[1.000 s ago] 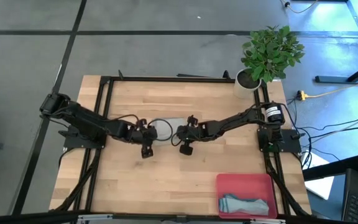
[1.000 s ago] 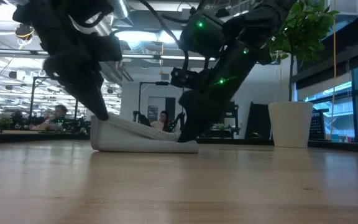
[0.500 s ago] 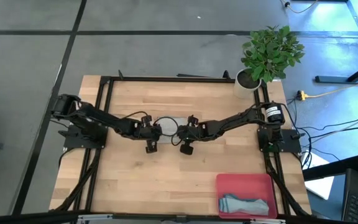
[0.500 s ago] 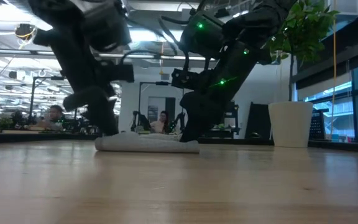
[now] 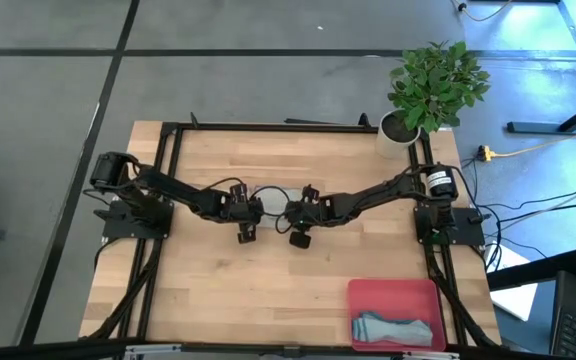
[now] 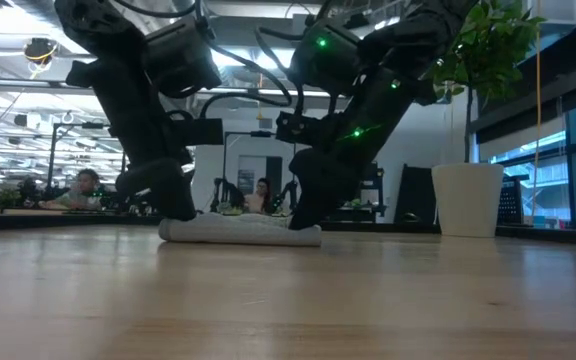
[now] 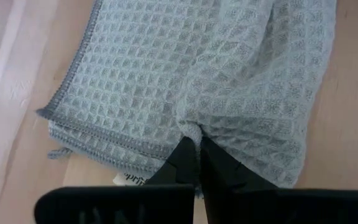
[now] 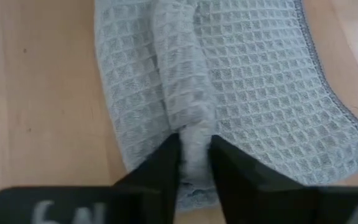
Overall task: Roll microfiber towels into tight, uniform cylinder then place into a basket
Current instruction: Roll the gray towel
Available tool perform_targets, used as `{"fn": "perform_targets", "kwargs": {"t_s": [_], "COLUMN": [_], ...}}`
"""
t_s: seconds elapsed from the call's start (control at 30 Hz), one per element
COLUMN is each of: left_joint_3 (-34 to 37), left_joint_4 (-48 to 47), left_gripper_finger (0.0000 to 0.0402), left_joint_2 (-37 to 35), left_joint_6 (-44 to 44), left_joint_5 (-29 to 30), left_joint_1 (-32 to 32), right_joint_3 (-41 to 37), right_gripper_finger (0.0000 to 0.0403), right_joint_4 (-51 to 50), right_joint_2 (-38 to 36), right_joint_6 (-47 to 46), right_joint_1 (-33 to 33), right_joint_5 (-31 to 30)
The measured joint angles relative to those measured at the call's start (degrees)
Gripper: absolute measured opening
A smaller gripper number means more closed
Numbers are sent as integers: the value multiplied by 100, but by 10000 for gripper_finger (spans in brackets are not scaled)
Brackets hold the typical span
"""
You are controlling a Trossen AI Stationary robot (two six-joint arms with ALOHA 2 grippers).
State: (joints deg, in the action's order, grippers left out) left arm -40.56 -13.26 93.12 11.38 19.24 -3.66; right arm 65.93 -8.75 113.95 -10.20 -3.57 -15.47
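A pale grey-green waffle microfiber towel point(image 5: 271, 194) lies folded in several layers at the table's middle; a low flat bundle in the low view point(image 6: 243, 231). My left gripper point(image 7: 192, 146) is shut at the towel's left end, my right gripper point(image 8: 193, 155) at its right end, both slanting down point(image 6: 180, 208) point(image 6: 303, 214). The pink basket point(image 5: 393, 290) stands at the near right edge with a rolled teal-blue towel point(image 5: 393, 328) lying in it. My left gripper pinches a small pucker of the towel's top layer point(image 7: 191, 129) between its shut fingertips, slanting down from the table's left. The towel lies flat on the table under it. My right gripper has a raised ridge of the towel point(image 8: 190, 134) between its two fingers point(image 8: 164, 163), slanting down from the table's right. The fingers lie along the ridge. The towel rests on the table.
A potted plant point(image 5: 433, 85) in a white pot point(image 6: 465, 200) stands at the table's far right corner. A black frame point(image 5: 268, 127) runs around the table's edges. Bare wood lies in front of the towel, toward the near edge.
My left gripper has gone down and toward the table's right, carrying the towel's left end, which was lifted. That end now lies on the rest of the towel, and the bundle is flatter and shorter. The towel's right end has stayed in place.
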Motion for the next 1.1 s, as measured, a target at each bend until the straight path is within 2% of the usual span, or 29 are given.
{"fn": "perform_targets", "kwargs": {"t_s": [0.2,0.33,0.5,0.67,0.8,1.1], "left_joint_3": [7,8,9,11,11,15], "left_joint_4": [-36,-61,-90,-94,-100,-96], "left_gripper_finger": [0,0,0,0,0,0], "left_joint_2": [7,9,11,13,15,17], "left_joint_6": [0,0,0,0,0,0], "left_joint_5": [-34,-58,-73,-79,-73,-70], "left_joint_1": [2,2,2,0,0,-2], "right_joint_3": [73,383,1007,1256,1038,199], "right_gripper_finger": [175,207,216,217,217,218], "right_joint_4": [-128,-646,-1547,-1837,-1430,-542], "right_joint_2": [-7,-70,-98,-101,-87,-68], "right_joint_6": [31,-33,-157,-269,-289,-144], "right_joint_1": [11,9,-2,-111,-109,89], "right_joint_5": [-294,-589,-544,-338,239,324]}}
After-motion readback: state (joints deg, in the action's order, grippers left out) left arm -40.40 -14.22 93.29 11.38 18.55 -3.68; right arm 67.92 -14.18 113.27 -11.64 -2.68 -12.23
